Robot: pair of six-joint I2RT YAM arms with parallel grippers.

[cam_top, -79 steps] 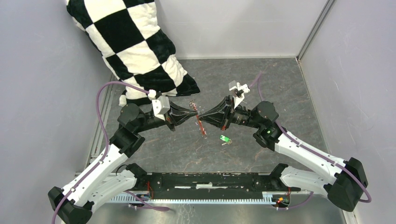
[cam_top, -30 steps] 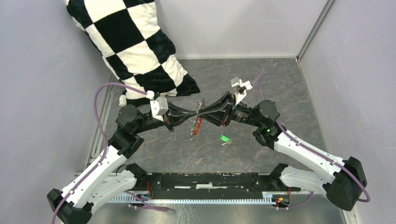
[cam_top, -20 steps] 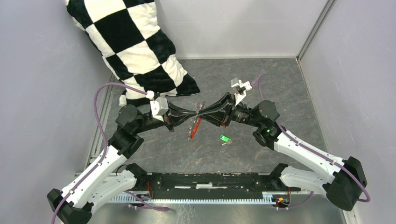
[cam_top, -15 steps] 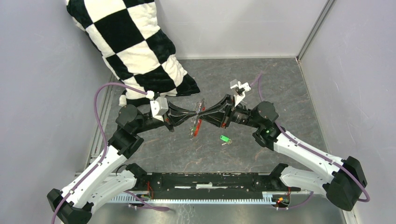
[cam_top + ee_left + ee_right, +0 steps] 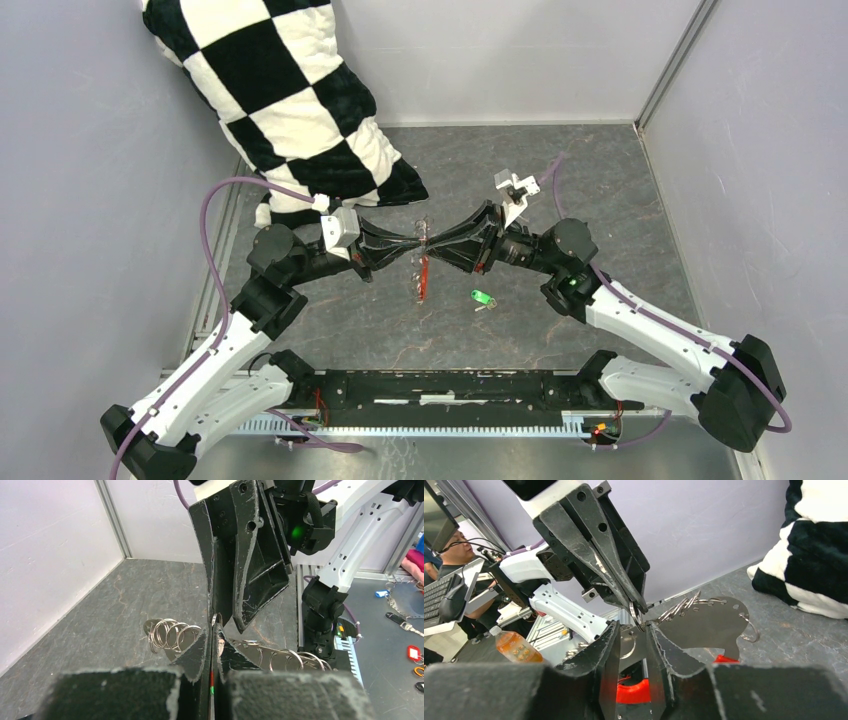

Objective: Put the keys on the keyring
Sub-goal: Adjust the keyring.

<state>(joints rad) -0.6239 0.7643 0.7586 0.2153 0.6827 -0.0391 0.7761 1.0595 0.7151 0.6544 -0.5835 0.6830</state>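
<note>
From the overhead camera I could barely make out the thin silvery keyring with its flat red tag [image 5: 424, 275]. Mostly the tag showed, hanging toward six o'clock from where the two grippers met tip to tip above the dark stone-patterned table [image 5: 560, 180]. The ring itself was mostly lost between the black fingers. The left gripper [image 5: 417, 242] was pressed together on that ring, as the right wrist camera showed. The right gripper [image 5: 432, 240] had its fingers slightly apart with ring metal between them; I could not tell whether they pinched it. The tiny green-headed metal key [image 5: 482, 297] lay on the table at five o'clock from the tips, well apart, and neither wrist view caught it. Only the wrist cameras showed a flat grey metal plate with holes [image 5: 709, 622], strung with loops, crowding the tips. A black-and-white chequered pillow [image 5: 290, 90] sat at eleven o'clock.
</note>
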